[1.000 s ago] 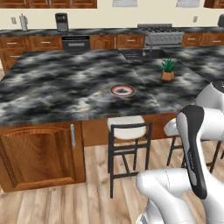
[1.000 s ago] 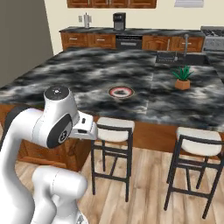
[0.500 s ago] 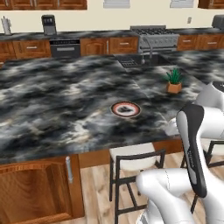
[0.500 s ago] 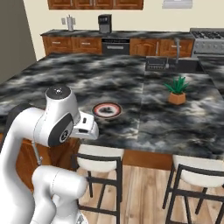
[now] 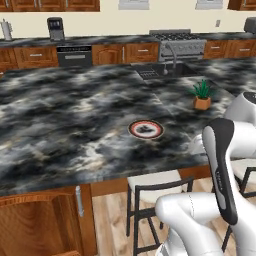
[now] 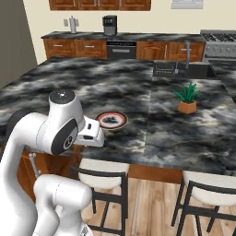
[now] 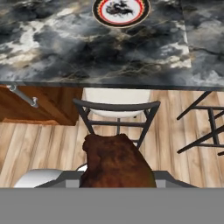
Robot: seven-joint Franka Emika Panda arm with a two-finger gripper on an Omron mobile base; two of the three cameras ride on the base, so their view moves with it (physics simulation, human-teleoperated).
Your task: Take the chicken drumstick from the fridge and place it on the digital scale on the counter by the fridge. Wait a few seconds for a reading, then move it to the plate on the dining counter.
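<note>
Between my jaws the chicken drumstick [image 7: 116, 162] sits clamped, short of the dining counter [image 5: 75, 120]; placing on plate [image 5: 146, 129] remains.

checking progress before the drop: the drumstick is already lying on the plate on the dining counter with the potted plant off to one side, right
Not quite. The chicken drumstick is not on the plate; the hand view shows it held at the gripper, out over the stool and floor, short of the dining counter. The plate carries only its dark printed design. The potted plant does stand off to one side.
</note>
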